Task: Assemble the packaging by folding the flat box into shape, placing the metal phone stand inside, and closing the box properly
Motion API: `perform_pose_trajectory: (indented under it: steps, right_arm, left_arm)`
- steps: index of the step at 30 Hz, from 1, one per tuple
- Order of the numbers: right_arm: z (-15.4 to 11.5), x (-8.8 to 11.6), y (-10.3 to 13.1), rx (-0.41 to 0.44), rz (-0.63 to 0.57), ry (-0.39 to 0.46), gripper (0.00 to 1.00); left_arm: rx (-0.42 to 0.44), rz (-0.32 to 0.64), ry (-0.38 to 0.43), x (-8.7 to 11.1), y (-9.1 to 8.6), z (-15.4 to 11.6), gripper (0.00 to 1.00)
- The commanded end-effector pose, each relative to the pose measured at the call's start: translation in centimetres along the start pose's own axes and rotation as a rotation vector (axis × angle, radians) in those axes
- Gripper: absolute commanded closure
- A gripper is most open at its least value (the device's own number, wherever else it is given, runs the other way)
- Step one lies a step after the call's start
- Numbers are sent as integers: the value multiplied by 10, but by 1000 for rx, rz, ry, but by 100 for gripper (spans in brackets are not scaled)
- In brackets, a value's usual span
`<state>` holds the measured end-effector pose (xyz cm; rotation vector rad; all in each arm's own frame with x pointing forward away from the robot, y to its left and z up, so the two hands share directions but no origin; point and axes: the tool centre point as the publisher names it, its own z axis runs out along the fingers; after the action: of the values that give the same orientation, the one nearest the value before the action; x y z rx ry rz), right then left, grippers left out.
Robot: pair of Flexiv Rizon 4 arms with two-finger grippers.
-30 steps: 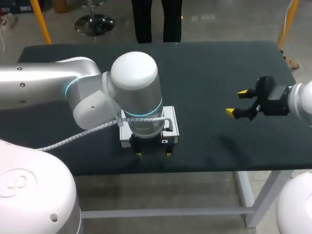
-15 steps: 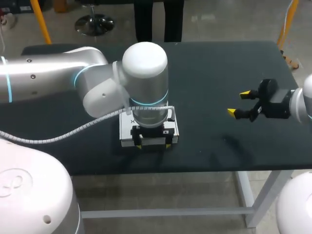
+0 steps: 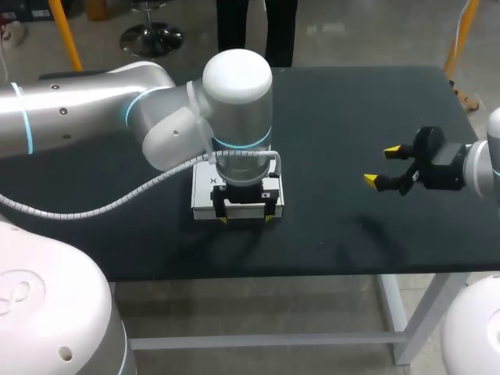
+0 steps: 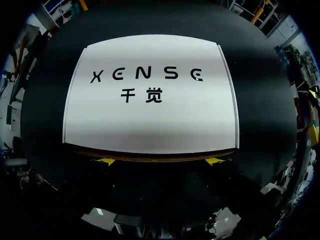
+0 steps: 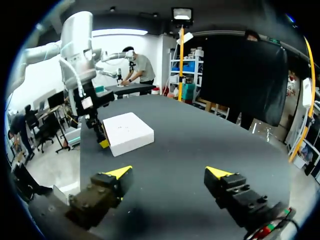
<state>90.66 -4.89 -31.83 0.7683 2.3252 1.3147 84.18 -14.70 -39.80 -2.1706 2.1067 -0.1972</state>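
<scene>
Left gripper (image 3: 246, 220) hangs straight down over the white box (image 3: 205, 187), its fingers spread wide. Both yellow tips sit along the side of the box that faces the robot, so they are beside it and not clamped on it. From its own wrist camera the left gripper (image 4: 160, 161) shows only the two tips peeking out under that side of the box (image 4: 150, 100). A thin brown line runs between the tips and the white lid. I'd guess the wide spread is meant to push the whole box evenly away from the robot, since the box already looks folded up and shut on top.

The box lies flat on the dark worktop (image 3: 351, 101), about midway between its near and far edges and a little left of the middle. I can't see the phone stand anywhere, so whether it is inside the box can't be told.

Over at the worktop's right side the right gripper (image 3: 380, 165) hovers above the surface, jaws open and holding nothing, well apart from the box. It looks parked there to keep out of the way. Seen from its own wrist, the right gripper (image 5: 169, 172) points toward the box (image 5: 129, 131).
</scene>
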Motion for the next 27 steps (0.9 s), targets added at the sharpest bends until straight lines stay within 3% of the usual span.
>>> perform_pose_trajectory:
  steps: [1,27]
  right_arm:
    - [-1,0,-1,-6,-1,2,0]
    - [-1,0,-1,-6,-1,2,0]
  left_arm:
    - [-19,-2,-20,7,-18,4,0]
    - [-36,-32,10,-12,-143,23,0]
